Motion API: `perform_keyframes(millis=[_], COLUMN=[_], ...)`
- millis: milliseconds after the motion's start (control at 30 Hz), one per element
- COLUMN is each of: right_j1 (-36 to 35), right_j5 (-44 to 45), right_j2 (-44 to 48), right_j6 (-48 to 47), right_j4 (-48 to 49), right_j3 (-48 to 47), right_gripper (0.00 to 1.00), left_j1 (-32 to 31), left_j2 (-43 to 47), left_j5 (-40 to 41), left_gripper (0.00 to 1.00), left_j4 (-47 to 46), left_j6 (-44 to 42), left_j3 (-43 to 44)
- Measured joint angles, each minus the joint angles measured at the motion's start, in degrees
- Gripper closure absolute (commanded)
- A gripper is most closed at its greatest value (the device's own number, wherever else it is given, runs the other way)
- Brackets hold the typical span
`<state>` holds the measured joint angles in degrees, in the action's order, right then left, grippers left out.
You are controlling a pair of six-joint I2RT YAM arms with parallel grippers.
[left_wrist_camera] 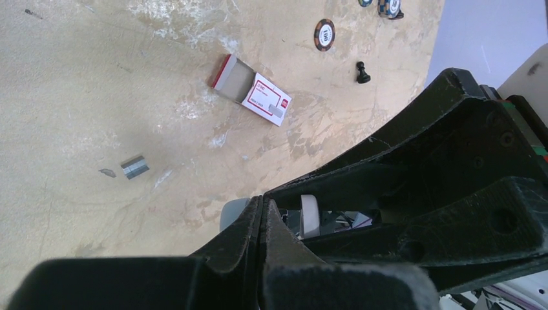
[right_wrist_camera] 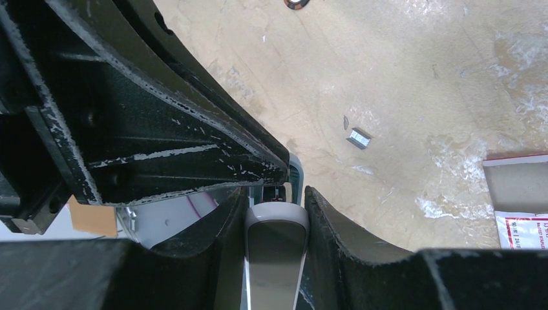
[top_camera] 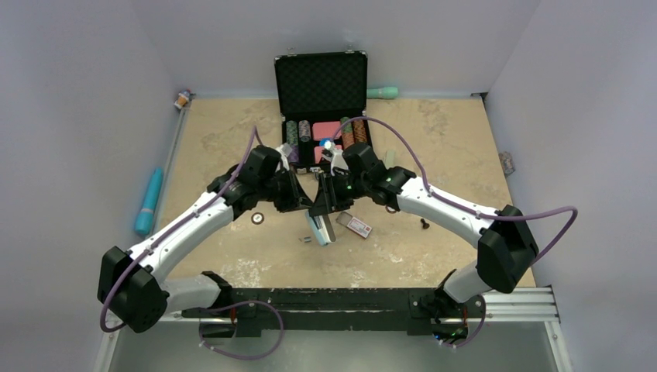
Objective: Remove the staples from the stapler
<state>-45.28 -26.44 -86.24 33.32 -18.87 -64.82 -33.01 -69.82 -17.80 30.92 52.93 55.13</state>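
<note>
**A:** Biggest first. What's on the surface [top_camera: 232,155]?

**B:** An open black case [top_camera: 321,81] at the far edge, with chips racked inside. Both arms reach in and meet mid-surface at the stapler [top_camera: 321,226]. It looks to be held up off the surface.

**A:** Who has it?

**B:** The right pincer [right_wrist_camera: 276,197] is clamped on it, a finger on each side of the grey top arm. The left pincer [left_wrist_camera: 262,205] is right against it with its tips pressed together and no gap showing. I can't tell whether they pinch some thin part of the stapler.

**A:** Smaller things?

**B:** A red-and-white box [left_wrist_camera: 253,92] lies flat just beside the stapler, on the right arm's side. The staples [left_wrist_camera: 135,167] are one short silver strip lying loose on the surface, near the stapler on the left arm's side and well apart from the box. Beside the strip there's a dark sliver [left_wrist_camera: 106,172], too small to name.

**A:** Which step, then?

**B:** My guess is late. A strip is already out, and the two pincers are working the stapler's body. The magazine is hidden behind the fingers, so I can't see if any staples remain inside.

**A:** And the next move?

**B:** I'd say the right keeps its clamp firm while the left pulls or tips the tray over bare surface. It should stay clear of the loose strip, so that anything that drops lands where it can be seen.
</note>
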Motion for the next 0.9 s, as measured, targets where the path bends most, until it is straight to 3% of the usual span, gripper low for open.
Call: perform_keyframes(millis=[900], right_j1=[0.0], right_j5=[-0.1], right_j2=[-0.8], right_j6=[0.0], right_j4=[-0.2], right_j3=[-0.5], right_gripper=[1.00], left_j1=[0.4], left_j2=[1.9], left_j5=[-1.5], left_gripper=[1.00], left_j4=[1.8], left_j6=[-0.2], left_j3=[1.8])
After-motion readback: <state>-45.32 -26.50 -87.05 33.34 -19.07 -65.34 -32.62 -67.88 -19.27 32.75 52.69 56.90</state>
